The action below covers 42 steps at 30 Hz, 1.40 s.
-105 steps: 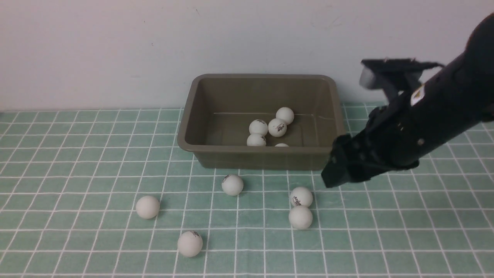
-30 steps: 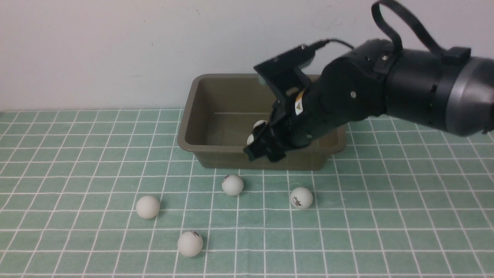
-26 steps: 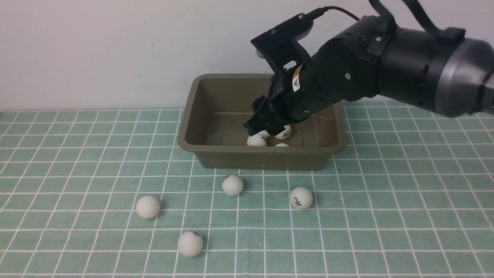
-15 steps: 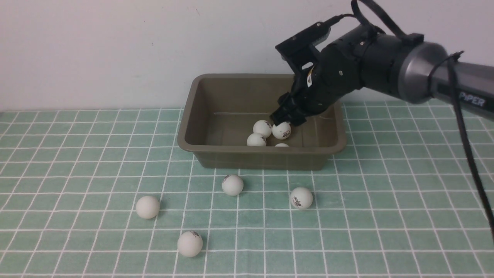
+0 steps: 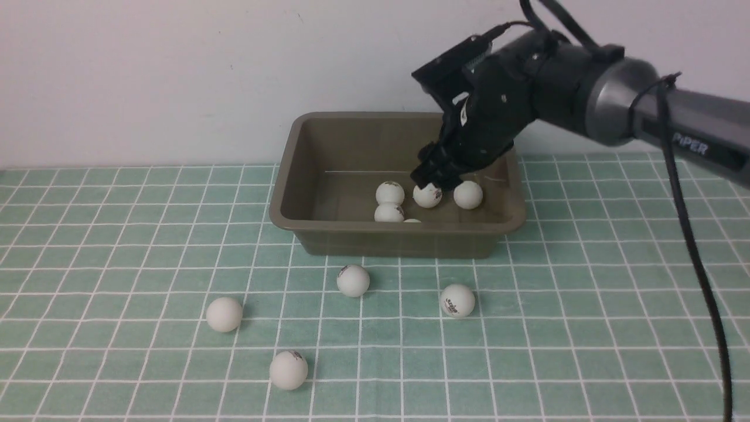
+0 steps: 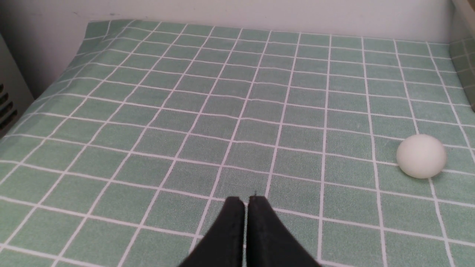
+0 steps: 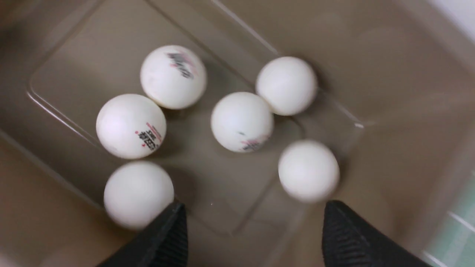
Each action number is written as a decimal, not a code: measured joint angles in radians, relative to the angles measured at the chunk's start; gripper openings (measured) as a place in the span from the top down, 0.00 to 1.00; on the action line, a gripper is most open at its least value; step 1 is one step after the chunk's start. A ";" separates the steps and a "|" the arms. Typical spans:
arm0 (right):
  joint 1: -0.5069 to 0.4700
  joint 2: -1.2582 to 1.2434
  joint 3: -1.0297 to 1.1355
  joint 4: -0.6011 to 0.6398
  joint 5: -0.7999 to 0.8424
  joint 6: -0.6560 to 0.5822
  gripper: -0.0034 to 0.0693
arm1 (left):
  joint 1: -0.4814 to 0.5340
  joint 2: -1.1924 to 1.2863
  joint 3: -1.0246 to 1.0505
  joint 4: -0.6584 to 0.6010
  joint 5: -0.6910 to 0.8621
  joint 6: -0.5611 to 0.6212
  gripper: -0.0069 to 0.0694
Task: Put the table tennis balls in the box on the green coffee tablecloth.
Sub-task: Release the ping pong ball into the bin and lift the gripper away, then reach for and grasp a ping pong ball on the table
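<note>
The right gripper (image 7: 254,213) hangs low over the inside of the box (image 5: 398,243), jaws wide and empty, six table tennis balls (image 7: 242,121) lying beneath it; the drop looks done to me. Four loose balls (image 5: 457,300) sit on the green coffee tablecloth (image 5: 586,328) in front of the box; next, I'd say, it must clear the rim and settle over one; the left gripper (image 6: 245,202), away from the box, is pinched shut.

"PiPER" stands in pale letters on the right arm (image 5: 691,143), at the frame's right edge. The logos on the table tennis balls (image 5: 457,300) are unreadable.
</note>
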 joint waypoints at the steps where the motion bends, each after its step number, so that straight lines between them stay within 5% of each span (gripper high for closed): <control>1: 0.000 -0.003 -0.011 0.000 0.017 0.000 0.34 | 0.000 0.000 0.000 0.000 0.000 0.000 0.91; 8: 0.002 -0.069 -0.177 0.000 0.347 0.000 0.34 | 0.000 0.000 0.000 0.000 0.000 0.000 0.91; 20: 0.005 -0.276 0.031 0.274 0.383 -0.016 0.34 | 0.000 0.000 0.000 0.000 0.000 0.000 0.91; 27: 0.005 -0.406 0.305 0.296 0.379 -0.037 0.38 | 0.000 0.000 0.000 0.000 0.000 0.000 0.91; 34: 0.041 -0.432 0.633 0.325 0.003 -0.050 0.42 | 0.000 0.000 0.000 0.000 0.000 0.000 0.91; 42: 0.085 -0.369 0.669 0.275 -0.228 -0.053 0.42 | 0.000 0.000 0.000 0.000 0.000 0.000 0.91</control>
